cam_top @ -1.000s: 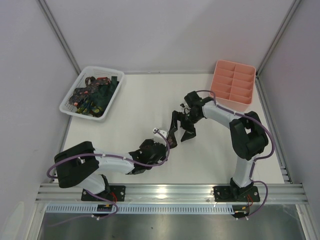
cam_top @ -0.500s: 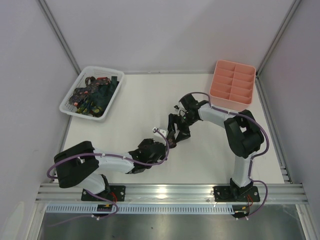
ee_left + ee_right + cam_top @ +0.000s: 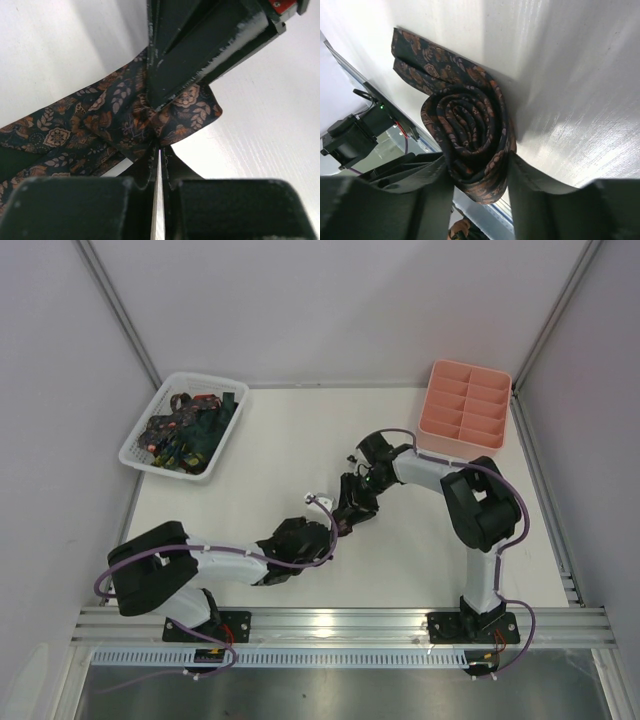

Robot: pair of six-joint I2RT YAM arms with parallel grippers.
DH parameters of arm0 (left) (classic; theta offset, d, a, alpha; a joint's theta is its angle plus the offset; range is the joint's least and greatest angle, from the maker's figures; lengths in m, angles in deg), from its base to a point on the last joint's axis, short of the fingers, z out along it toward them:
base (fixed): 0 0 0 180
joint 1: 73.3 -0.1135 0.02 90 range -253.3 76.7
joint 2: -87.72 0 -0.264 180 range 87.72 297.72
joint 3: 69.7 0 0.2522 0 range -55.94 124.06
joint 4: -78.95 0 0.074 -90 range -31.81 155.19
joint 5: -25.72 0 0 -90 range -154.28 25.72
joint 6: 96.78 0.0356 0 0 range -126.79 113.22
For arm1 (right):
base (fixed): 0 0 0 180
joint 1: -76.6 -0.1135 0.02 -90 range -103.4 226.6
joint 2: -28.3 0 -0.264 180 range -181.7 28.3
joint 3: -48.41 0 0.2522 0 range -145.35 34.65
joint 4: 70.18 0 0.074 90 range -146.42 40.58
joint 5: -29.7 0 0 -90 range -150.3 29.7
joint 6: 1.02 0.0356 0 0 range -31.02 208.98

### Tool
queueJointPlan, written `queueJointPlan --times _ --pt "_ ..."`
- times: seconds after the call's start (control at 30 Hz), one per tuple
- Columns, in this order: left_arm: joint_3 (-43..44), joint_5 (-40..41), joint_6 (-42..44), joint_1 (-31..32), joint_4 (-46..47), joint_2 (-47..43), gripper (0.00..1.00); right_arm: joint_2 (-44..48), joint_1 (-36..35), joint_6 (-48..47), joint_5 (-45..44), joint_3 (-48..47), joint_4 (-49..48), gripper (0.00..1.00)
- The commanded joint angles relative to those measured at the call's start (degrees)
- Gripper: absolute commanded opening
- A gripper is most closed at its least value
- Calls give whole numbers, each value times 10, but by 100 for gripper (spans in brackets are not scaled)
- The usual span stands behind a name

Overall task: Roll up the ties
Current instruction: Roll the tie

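A dark tie with a brown leaf pattern (image 3: pixel 352 502) lies mid-table between the two arms. In the right wrist view it is wound into a tight spiral roll (image 3: pixel 467 127), with its loose end trailing on the table (image 3: pixel 415 55). My right gripper (image 3: pixel 477 175) has a finger pressed against each side of the roll. My left gripper (image 3: pixel 159 150) is shut, pinching a bunched fold of the tie (image 3: pixel 100 120) at its tips. The right gripper's fingers (image 3: pixel 210 45) stand just beyond it. From above, the left gripper (image 3: pixel 333 527) and the right gripper (image 3: pixel 357 492) sit close together.
A white lattice basket (image 3: pixel 141 438) at the back left holds several more dark ties (image 3: pixel 185 430). A pink compartment tray (image 3: pixel 466 406) stands at the back right. Grey walls enclose the table on three sides.
The right gripper has moved left and nearer, toward the left gripper. The bunched tie between them has hardly changed, and the right jaws have narrowed onto it. The left gripper has barely moved.
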State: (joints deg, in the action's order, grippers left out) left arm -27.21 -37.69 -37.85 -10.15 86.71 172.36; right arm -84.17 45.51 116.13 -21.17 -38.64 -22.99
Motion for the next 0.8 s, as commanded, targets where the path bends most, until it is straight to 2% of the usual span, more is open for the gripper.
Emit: queueJointPlan --times 0.0,0.07,0.1,0.23,0.3,0.43,0.5,0.53,0.57,0.67,0.77 --pt "26 -12 -11 -17 -14 -9 7 -3 -8 -4 -4 -17 5 46" --pt "24 -21 -14 -22 -12 -20 16 -2 -8 -4 -9 -16 8 42" --pt "20 -29 -14 -24 -11 -26 25 -2 -8 -4 -14 -16 10 40" --pt "12 -48 -12 -28 -15 -80 48 -3 -7 3 -23 -17 10 32" --pt "4 -58 -7 -29 -17 -105 51 -4 -7 9 -30 -19 14 28" --pt "5 -51 -23 -41 -89 -194 52 -8 -9 20 -46 -39 39 23" --pt "17 -59 -50 -65 -127 -208 49 -12 -9 27 -54 -56 58 23" --pt "24 -89 -60 -80 -166 -209 45 -15 -9 28 -65 -63 84 23" --pt "29 -107 -69 -112 -177 -205 28 -17 -10 28 -76 -71 98 22" --pt "41 -144 -72 -139 -185 -183 3 -28 -15 26 -112 -107 165 21" --pt "71 -153 -76 -146 -210 -143 1 -44 -20 25 -152 -141 232 19"
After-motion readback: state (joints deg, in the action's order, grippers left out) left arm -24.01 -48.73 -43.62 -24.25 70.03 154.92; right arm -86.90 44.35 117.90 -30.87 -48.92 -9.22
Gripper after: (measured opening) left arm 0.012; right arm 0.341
